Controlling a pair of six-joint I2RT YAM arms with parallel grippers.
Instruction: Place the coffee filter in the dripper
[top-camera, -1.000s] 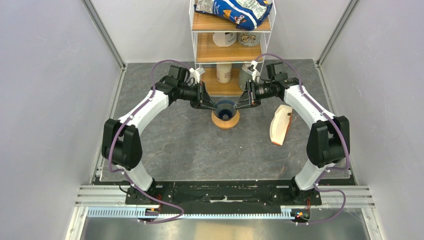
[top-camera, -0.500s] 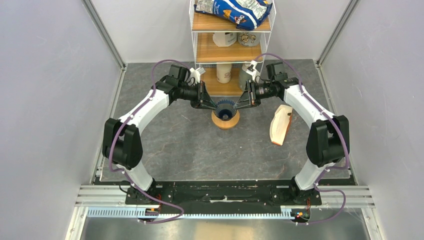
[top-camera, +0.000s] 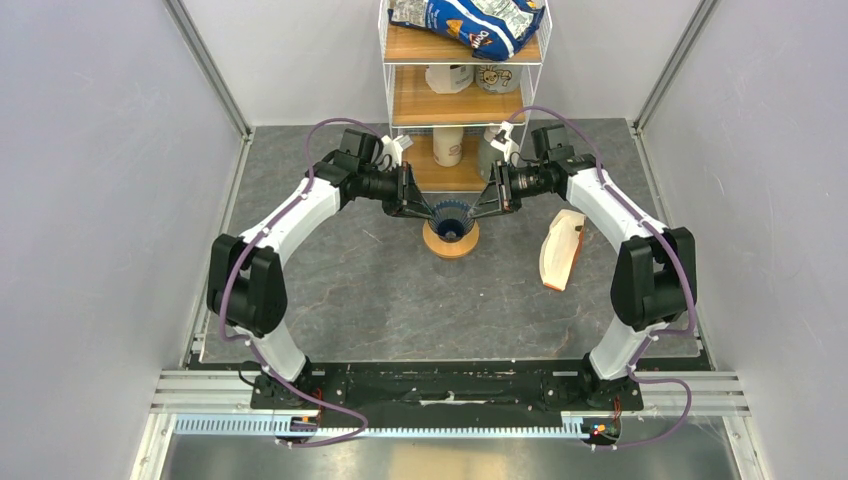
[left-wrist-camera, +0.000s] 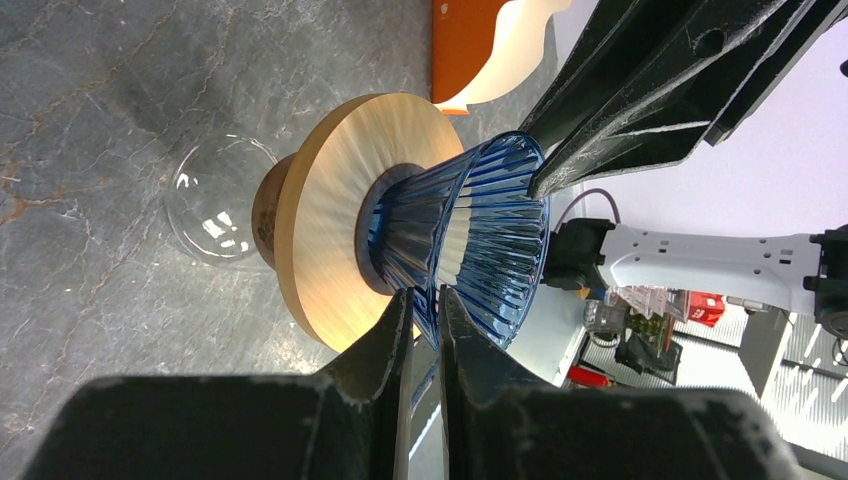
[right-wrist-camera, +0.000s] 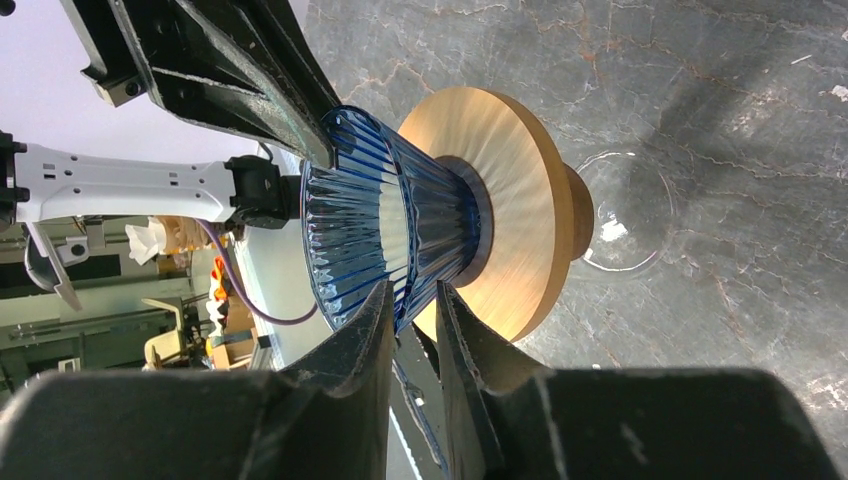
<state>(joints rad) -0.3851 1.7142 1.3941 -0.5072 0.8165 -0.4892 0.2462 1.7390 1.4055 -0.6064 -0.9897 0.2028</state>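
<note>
Left tool and right tool each clamp the rim of the dripper from opposite sides as it sits in its wooden ring over the glass beaker. You seem to be steadying it. No single coffee filter shows, so next free one tool to reach the filter bundle on the desk.

A dark blue, see-through dripper with ribbed walls stands upright, wide mouth up, narrow foot seated in a tan wooden ring. The left gripper and right gripper pinch its rim from opposite sides.
</note>
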